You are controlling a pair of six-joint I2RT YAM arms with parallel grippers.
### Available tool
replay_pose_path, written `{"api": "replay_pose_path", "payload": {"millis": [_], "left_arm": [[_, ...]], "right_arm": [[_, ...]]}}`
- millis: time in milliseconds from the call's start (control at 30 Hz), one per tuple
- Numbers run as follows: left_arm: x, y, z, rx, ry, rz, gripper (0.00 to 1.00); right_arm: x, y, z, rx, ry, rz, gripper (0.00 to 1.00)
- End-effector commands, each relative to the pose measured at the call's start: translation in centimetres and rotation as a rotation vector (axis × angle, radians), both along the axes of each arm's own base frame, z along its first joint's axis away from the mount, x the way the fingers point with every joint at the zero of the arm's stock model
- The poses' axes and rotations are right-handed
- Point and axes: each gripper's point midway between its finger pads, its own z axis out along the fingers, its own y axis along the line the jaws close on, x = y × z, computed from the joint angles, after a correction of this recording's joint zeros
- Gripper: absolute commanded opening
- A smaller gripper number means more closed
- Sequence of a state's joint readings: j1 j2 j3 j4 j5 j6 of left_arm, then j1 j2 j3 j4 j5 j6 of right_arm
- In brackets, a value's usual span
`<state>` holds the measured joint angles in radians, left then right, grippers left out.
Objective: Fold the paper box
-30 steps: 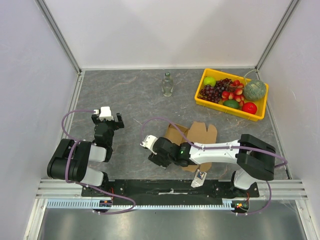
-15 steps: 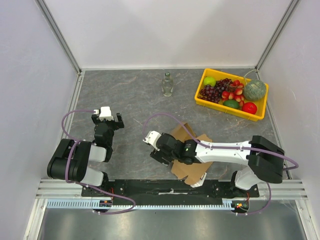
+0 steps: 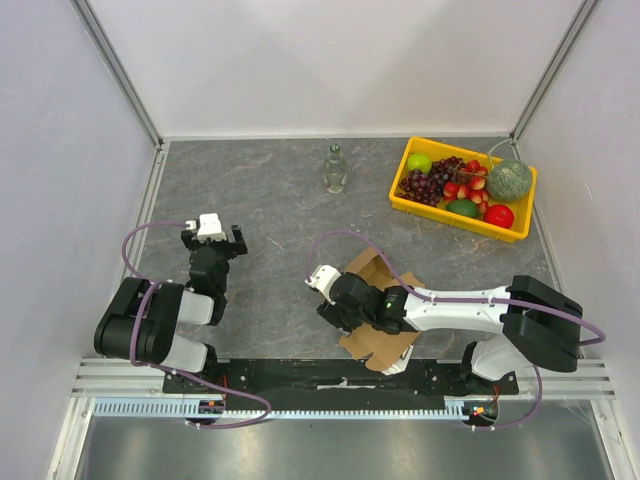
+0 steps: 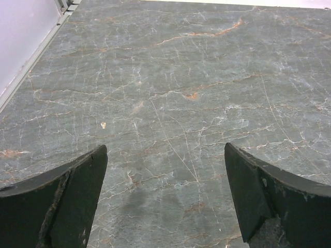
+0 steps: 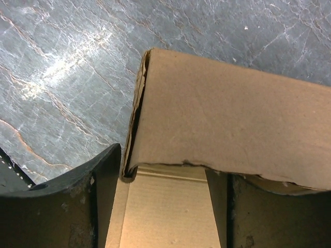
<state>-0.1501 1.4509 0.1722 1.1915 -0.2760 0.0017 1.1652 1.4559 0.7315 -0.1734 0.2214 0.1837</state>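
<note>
The paper box (image 3: 378, 342) is a brown cardboard sheet with raised flaps, lying at the near edge under my right arm. My right gripper (image 3: 336, 304) points down at its left end. In the right wrist view the gripper (image 5: 173, 206) stands open with a cardboard panel between its jaws, and a folded flap (image 5: 232, 119) rises just ahead of the fingertips. The left finger (image 5: 103, 191) touches the fold edge. My left gripper (image 3: 213, 240) is open and empty over bare table at the left, as the left wrist view (image 4: 165, 206) also shows.
A yellow tray (image 3: 516, 228) of fruit stands at the back right. A small clear glass bottle (image 3: 335, 168) stands at the back middle. Metal frame rails run along the table's left edge (image 3: 150, 215) and near edge.
My right arm has swung to the right, and the box has turned and slid toward the near edge with it. The left arm has not moved.
</note>
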Motion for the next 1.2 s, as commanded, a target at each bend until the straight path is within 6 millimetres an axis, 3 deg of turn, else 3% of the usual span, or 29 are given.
{"api": "replay_pose_path", "payload": {"millis": [0,133,300,400,600,700,1000,1167], "left_arm": [[0.0,0.6,2.3,0.01,-0.092,0.04,1.0],[-0.4,0.3,2.7,0.013,-0.111,0.018,1.0],[-1.1,0.5,5.2,0.009,-0.108,0.059,1.0],[-0.6,0.4,6.6,-0.102,-0.043,0.099,1.0],[0.4,-2.9,8.7,-0.26,0.034,-0.019,1.0],[0.8,-4.4,8.6,-0.277,0.101,-0.087,1.0],[0.6,-7.5,9.7,-0.323,0.13,-0.248,1.0],[0.6,-8.4,10.0,-0.322,0.155,-0.305,1.0]], "right_arm": [[0.5,1.9,1.5,0.134,-0.016,-0.025,0.7],[0.8,2.3,1.8,0.195,-0.036,-0.048,0.67],[1.0,2.0,1.3,0.232,-0.049,-0.079,0.61],[1.3,1.8,1.1,0.245,-0.064,-0.1,0.57],[1.7,1.4,1.8,0.312,-0.103,-0.133,0.54],[1.7,1.6,2.0,0.332,-0.11,-0.133,0.54],[2.0,2.3,1.9,0.337,-0.116,-0.121,0.54],[2.0,2.8,1.3,0.305,-0.109,-0.1,0.45]]}}
